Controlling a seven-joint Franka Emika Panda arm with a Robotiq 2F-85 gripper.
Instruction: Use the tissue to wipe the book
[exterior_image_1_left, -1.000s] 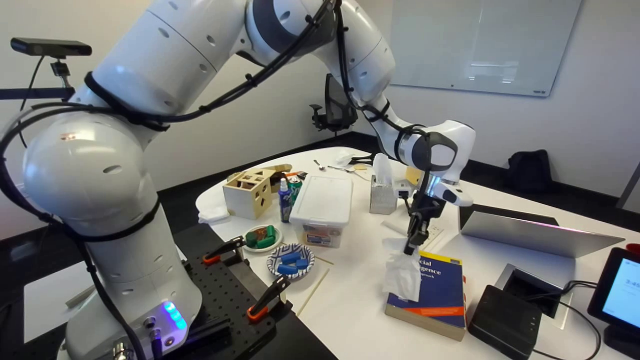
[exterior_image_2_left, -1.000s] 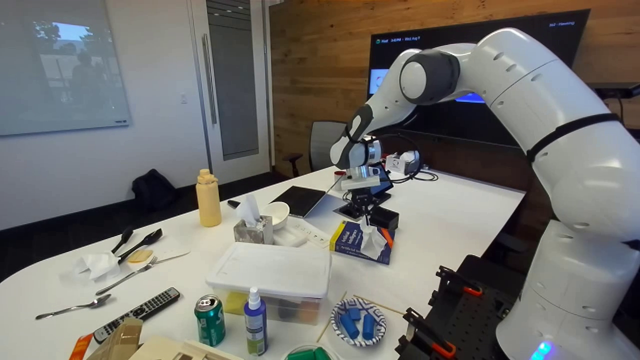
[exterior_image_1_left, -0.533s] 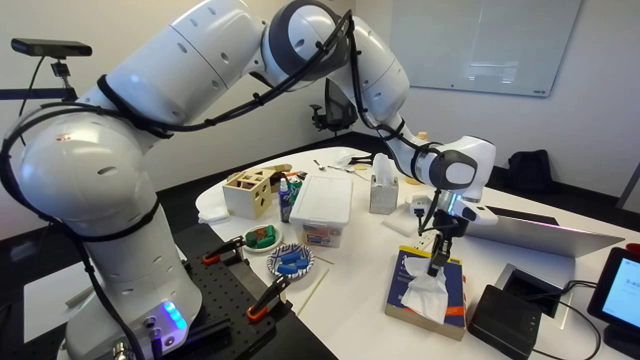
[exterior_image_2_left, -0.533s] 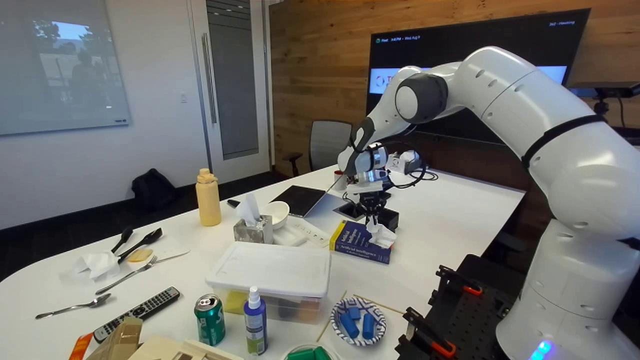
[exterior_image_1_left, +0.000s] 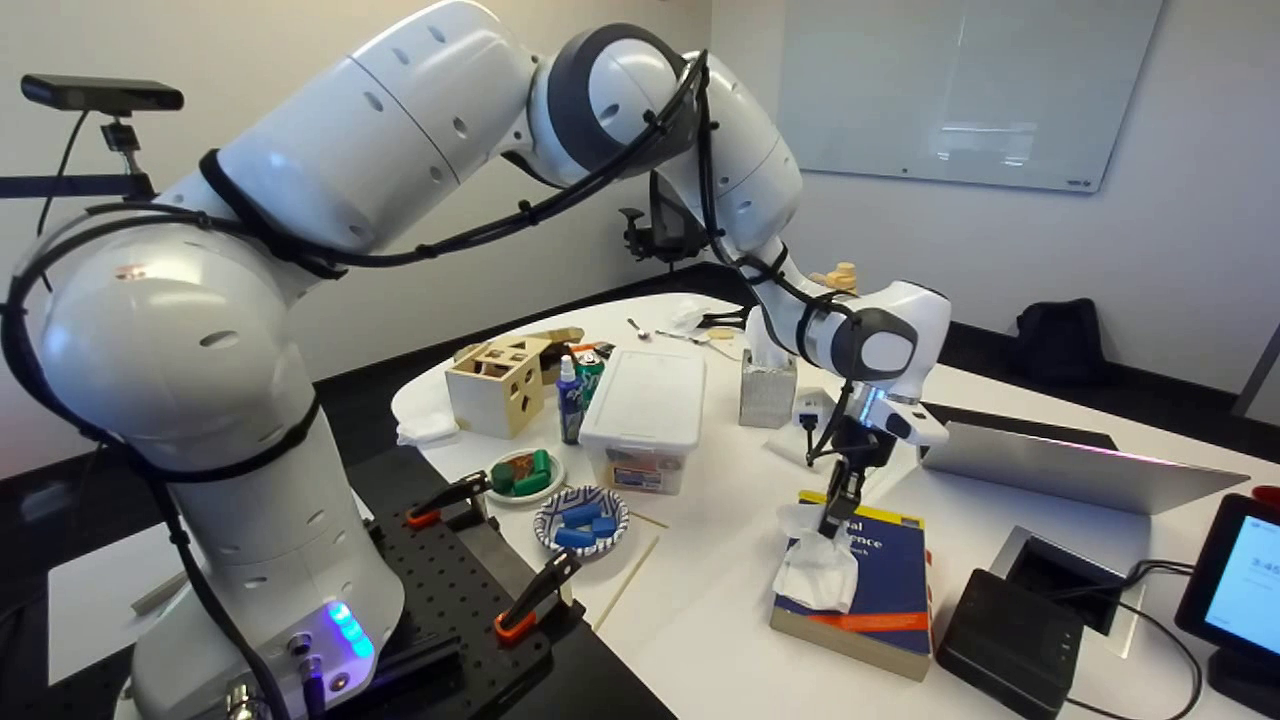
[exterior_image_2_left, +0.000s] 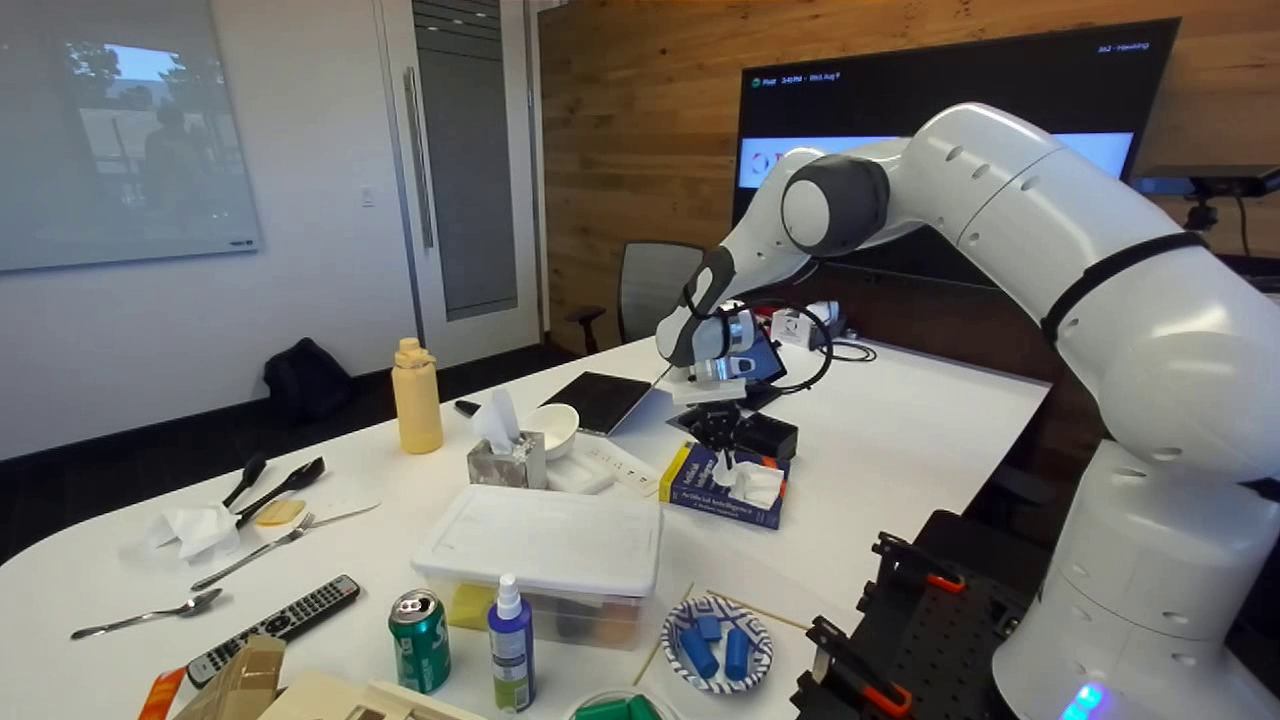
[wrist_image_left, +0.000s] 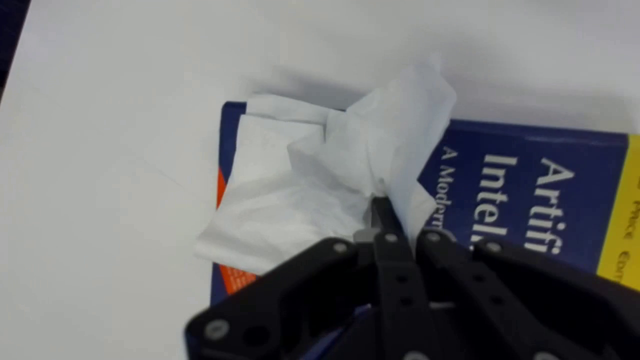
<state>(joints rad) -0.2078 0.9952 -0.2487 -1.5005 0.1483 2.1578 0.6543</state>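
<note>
In an exterior view, a wood-panelled wall (exterior_image_2_left: 640, 130) and a wide screen (exterior_image_2_left: 850, 105) stand behind your white table (exterior_image_2_left: 900, 430). Your book (exterior_image_1_left: 890, 560) lies flat on it, cover up, with a yellow band at its top end and an orange-red stripe toward the other. Your gripper (exterior_image_1_left: 829, 530) points down over the cover, its fingers (wrist_image_left: 386, 215) brought together and clamped on a crumpled tissue (wrist_image_left: 300, 200). In the wrist view you can see the tissue spread over the striped end of the cover, hiding part of the stripe; 1 corner pokes past that end, and a raised fold leans out over the long edge, above the table.

Just beside the book you have a black box (exterior_image_1_left: 1010, 640), with a laptop (exterior_image_1_left: 1080, 470) near. In an exterior view, your tissue box (exterior_image_2_left: 507, 468), a sheet standing up out of it, is next to a white bowl (exterior_image_2_left: 562, 442). Near your lidded plastic bin (exterior_image_2_left: 540, 535), a patterned bowl (exterior_image_2_left: 755, 625) holds 3 blue blocks (exterior_image_2_left: 737, 652). A purple spray bottle (exterior_image_2_left: 512, 650) and a green can (exterior_image_2_left: 420, 640) stand upright, a remote (exterior_image_2_left: 280, 625) lying near the can.
</note>
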